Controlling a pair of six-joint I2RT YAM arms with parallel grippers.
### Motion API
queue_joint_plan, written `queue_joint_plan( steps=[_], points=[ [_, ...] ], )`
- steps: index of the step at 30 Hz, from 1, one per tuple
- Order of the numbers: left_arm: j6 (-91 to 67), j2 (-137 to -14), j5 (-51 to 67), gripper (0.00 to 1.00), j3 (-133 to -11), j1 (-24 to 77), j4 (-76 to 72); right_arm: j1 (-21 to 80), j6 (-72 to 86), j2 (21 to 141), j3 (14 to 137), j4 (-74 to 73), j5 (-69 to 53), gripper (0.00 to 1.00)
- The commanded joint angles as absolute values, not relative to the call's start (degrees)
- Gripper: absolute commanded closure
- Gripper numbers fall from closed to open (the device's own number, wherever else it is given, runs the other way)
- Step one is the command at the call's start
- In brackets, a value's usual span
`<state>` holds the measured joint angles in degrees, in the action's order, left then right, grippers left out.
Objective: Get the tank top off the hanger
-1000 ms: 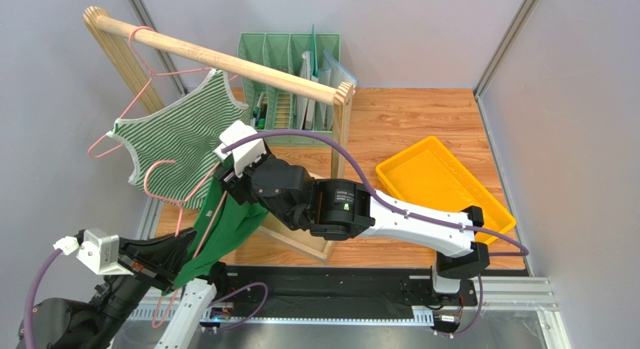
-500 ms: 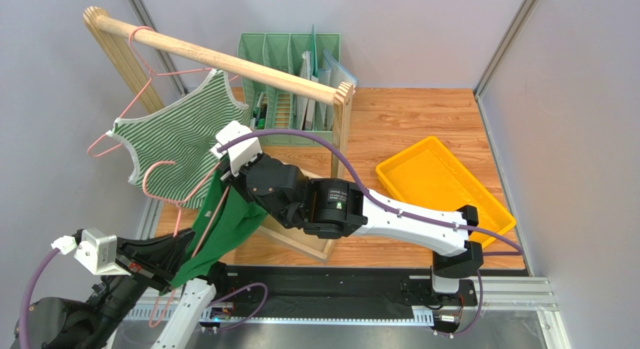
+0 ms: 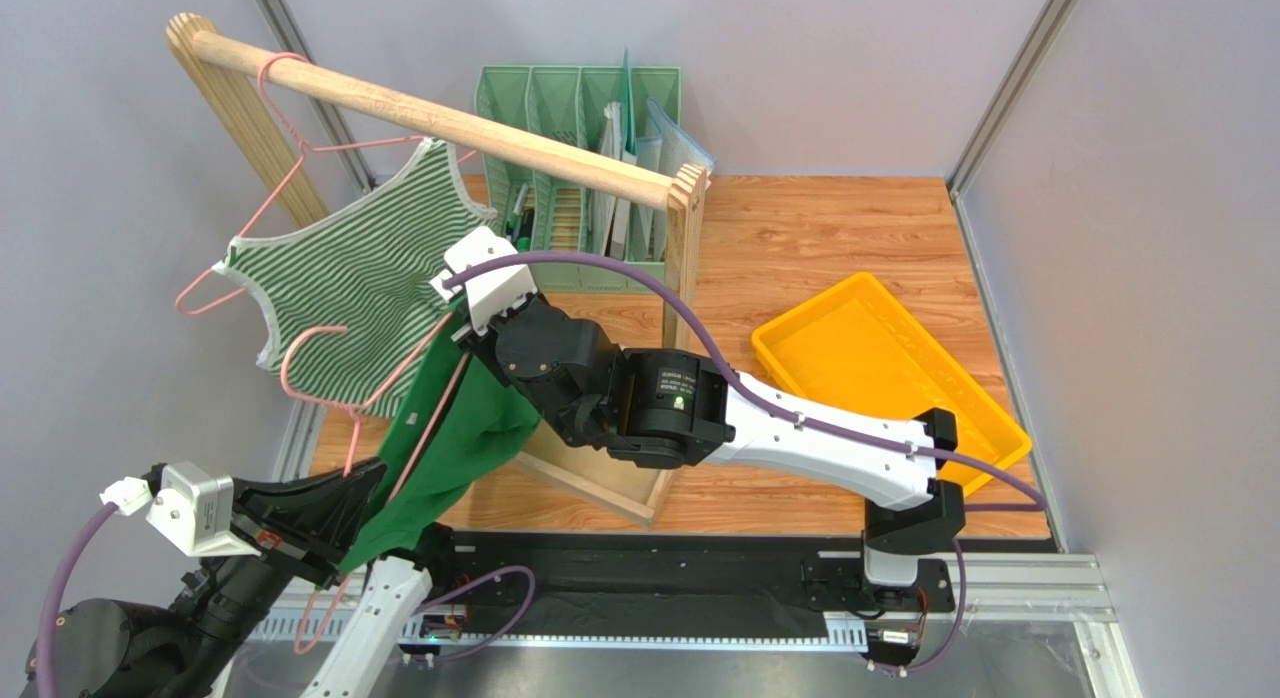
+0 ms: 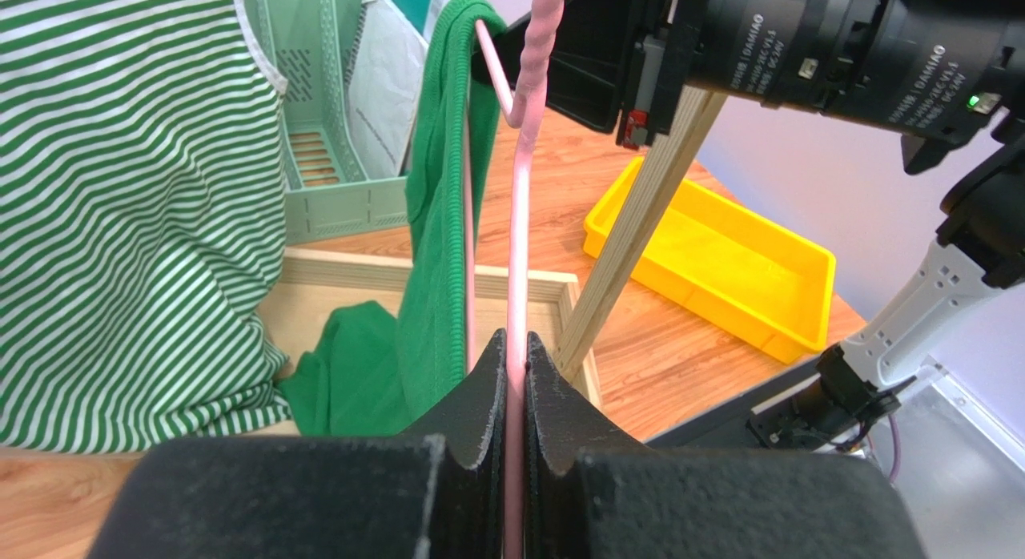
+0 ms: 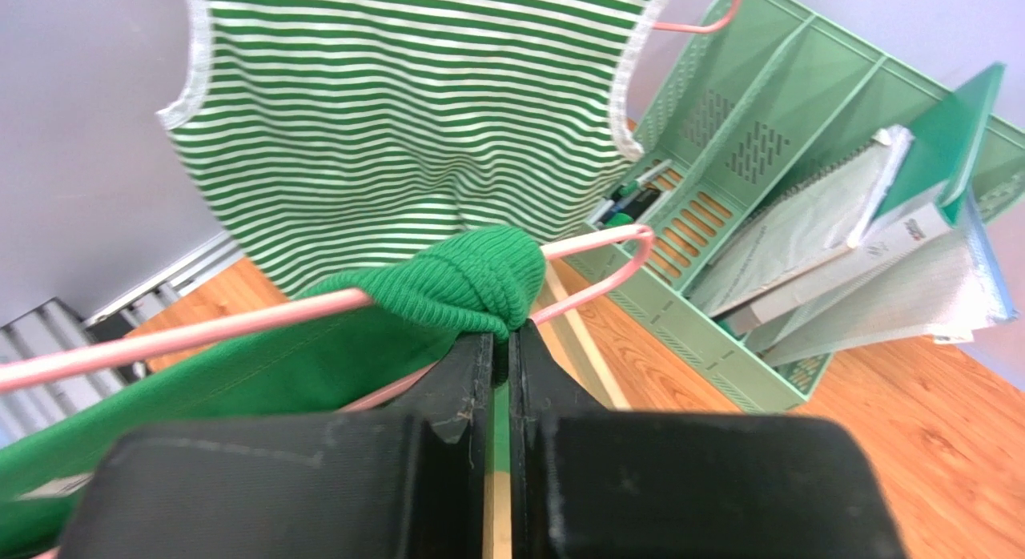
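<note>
Cloth and wood
The tank top (image 5: 481, 277) is knitted in ribs; the hanger (image 4: 519, 259) is coated smooth; the rail (image 3: 451, 121) is made of wood.

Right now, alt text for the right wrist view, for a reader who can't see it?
The black right gripper is pinched shut on the solid green knit tank top, which is bunched over a thin pink hanger. Behind it hangs a green-and-white striped top; to the right, a mint plastic file organiser holds papers on the wooden table.
</note>
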<state>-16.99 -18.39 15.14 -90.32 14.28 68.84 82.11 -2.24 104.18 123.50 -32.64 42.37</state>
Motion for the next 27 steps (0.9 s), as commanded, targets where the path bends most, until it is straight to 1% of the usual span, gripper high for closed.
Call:
queue_joint_plan(
  steps=[1, 8, 22, 27],
  points=[
    [-14.9, -16.9, 16.3, 1.0, -89.9, 14.8, 65.8, 80.2, -4.0, 104.0, 126.6, -30.8, 47.2, 1.0],
    [-13.8, -16.1, 15.9, 1.0, -90.0, 15.9, 66.3, 78.6, -5.7, 104.8, 127.8, -31.4, 52.6, 1.0],
    [-12.4, -15.7, 12.7, 1.0, -91.2, 17.8, 67.4, 74.0, 1.8, 104.9, 128.6, -36.0, 52.9, 1.0],
    [-12.1, -15.7, 13.0, 1.0, -91.1, 17.9, 67.5, 72.2, 5.1, 105.5, 129.3, -38.8, 51.2, 1.0]
  ],
)
